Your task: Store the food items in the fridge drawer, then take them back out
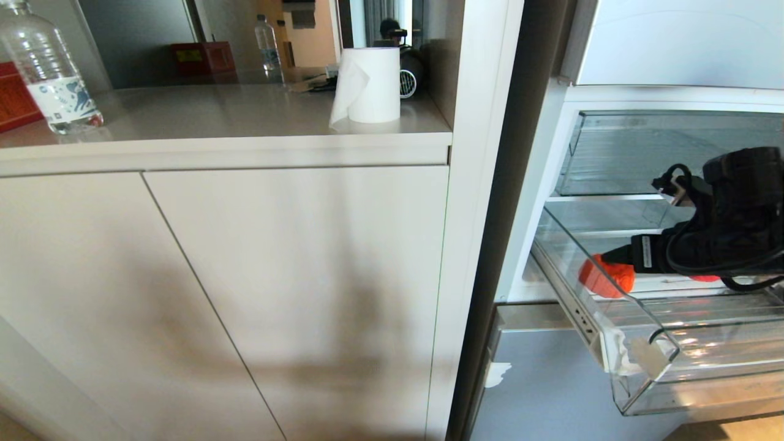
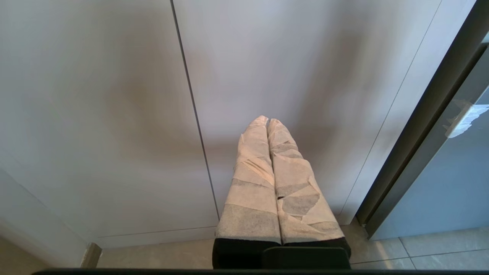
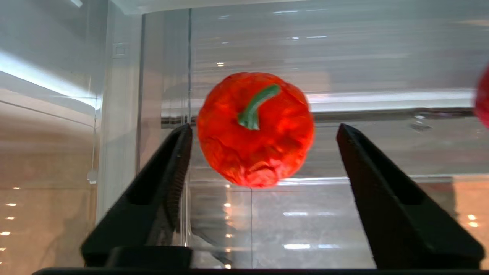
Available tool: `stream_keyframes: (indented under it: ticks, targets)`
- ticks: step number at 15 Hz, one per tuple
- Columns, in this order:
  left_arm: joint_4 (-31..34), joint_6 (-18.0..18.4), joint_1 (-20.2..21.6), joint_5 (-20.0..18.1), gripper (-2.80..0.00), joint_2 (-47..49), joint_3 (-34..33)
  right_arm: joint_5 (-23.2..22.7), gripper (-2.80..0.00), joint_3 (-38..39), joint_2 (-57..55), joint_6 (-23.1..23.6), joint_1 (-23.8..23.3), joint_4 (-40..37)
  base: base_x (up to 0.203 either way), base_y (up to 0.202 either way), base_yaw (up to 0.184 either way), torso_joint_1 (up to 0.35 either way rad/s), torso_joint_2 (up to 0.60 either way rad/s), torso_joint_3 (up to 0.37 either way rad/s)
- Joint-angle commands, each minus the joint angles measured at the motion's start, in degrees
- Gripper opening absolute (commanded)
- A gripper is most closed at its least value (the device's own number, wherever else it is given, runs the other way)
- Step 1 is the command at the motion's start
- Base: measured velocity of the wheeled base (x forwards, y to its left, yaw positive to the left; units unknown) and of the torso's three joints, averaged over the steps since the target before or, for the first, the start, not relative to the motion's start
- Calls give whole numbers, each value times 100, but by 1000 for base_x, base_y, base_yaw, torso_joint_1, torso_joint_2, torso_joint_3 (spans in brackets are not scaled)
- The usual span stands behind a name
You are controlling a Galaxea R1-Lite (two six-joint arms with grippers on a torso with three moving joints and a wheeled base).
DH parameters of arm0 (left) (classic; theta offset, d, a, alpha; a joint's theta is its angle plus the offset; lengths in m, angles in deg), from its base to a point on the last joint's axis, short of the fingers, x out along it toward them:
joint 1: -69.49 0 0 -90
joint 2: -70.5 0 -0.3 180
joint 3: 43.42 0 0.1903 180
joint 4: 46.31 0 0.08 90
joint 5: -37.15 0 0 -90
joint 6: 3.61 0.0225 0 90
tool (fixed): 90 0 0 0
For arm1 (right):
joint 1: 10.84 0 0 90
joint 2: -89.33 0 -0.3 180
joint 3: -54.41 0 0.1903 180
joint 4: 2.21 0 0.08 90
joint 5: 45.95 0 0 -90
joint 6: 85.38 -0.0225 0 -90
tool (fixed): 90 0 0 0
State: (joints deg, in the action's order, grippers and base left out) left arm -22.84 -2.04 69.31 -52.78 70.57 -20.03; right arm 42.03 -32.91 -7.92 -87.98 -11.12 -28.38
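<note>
The right hand (image 3: 263, 131) reaches into the pulled-out fridge drawer (image 1: 637, 361), its black fingers (image 3: 168, 172) spread wide and gripping nothing. Just beyond them the red-orange pepper (image 3: 255, 128) lies on the drawer floor near the side wall. The left hand (image 2: 268, 122) hangs pressed shut, empty, before the cabinet door (image 2: 95, 114).

The pepper (image 3: 255, 130) is bright red-orange with a green stem (image 3: 255, 107). The drawer (image 1: 643, 361) is clear plastic, its floor ribbed. Black claw (image 3: 263, 131) fingers; white paper roll (image 1: 370, 86); beige cupboard doors (image 1: 245, 275).
</note>
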Motion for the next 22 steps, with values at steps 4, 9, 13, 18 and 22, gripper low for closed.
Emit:
stream_keyframes:
  ticks: [4, 9, 13, 18, 22]
  targets:
    - [-1, 1, 1, 1, -280, 1, -2, -9, 0, -135, -485, -4, 70, 7, 0, 0, 0, 0, 0, 0]
    - [-1, 1, 1, 1, -280, 1, -2, 5, 0, -118, -766, -4, 81, 252, 0, 0, 0, 0, 0, 0]
    - [-1, 1, 1, 1, -280, 1, -2, 18, 0, -74, -857, 5, 90, 403, 0, 0, 0, 0, 0, 0]
    - [-1, 1, 1, 1, -280, 1, -2, 44, -280, -47, -761, -4, 95, 398, 0, 0, 0, 0, 0, 0]
    - [-1, 1, 1, 1, -280, 1, -2, 26, -280, -91, -349, -27, 96, 403, 0, 0, 0, 0, 0, 0]
